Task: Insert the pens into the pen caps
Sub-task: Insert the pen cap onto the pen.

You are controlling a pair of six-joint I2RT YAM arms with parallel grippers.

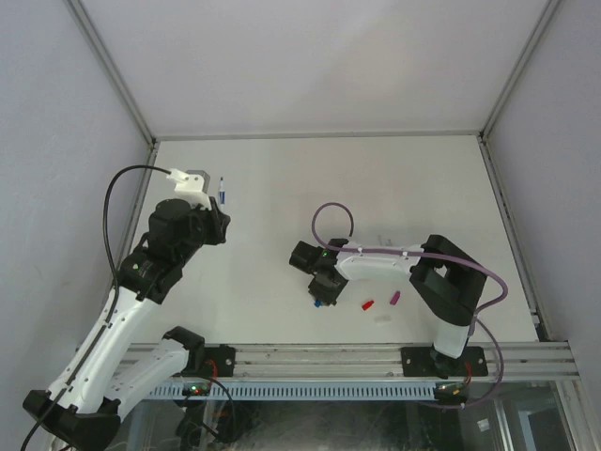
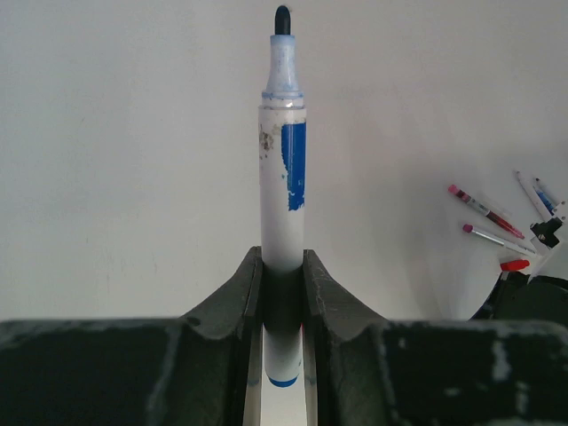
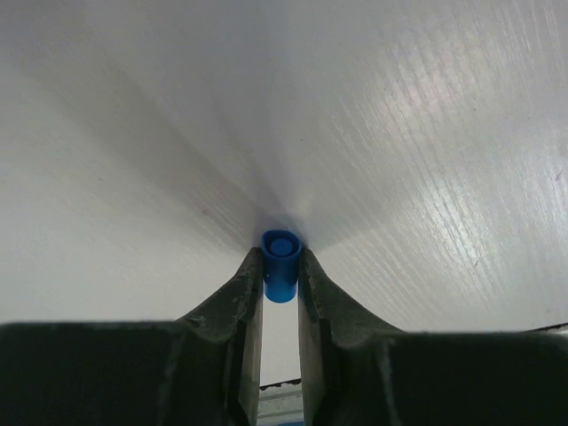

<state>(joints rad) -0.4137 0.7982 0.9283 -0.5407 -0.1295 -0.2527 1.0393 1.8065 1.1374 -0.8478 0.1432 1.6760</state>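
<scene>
My left gripper (image 1: 218, 214) is shut on a blue pen (image 1: 223, 192) at the far left and holds it above the table. In the left wrist view the pen (image 2: 282, 177) stands uncapped with its tip away from the fingers, and the gripper (image 2: 283, 262) clamps its barrel. My right gripper (image 1: 322, 297) is shut on a blue cap (image 3: 280, 257) low over the table near the middle, shown in the right wrist view (image 3: 280, 268). A red cap (image 1: 367, 304) and a magenta cap (image 1: 395, 299) lie just right of it. Other pens (image 2: 484, 209) lie by the right arm.
The right arm (image 1: 404, 258) lies across the table's right half, partly covering the loose pens. A small whitish piece (image 1: 382, 320) lies near the front edge. Grey walls stand left, right and behind; an aluminium rail (image 1: 376, 357) runs along the front.
</scene>
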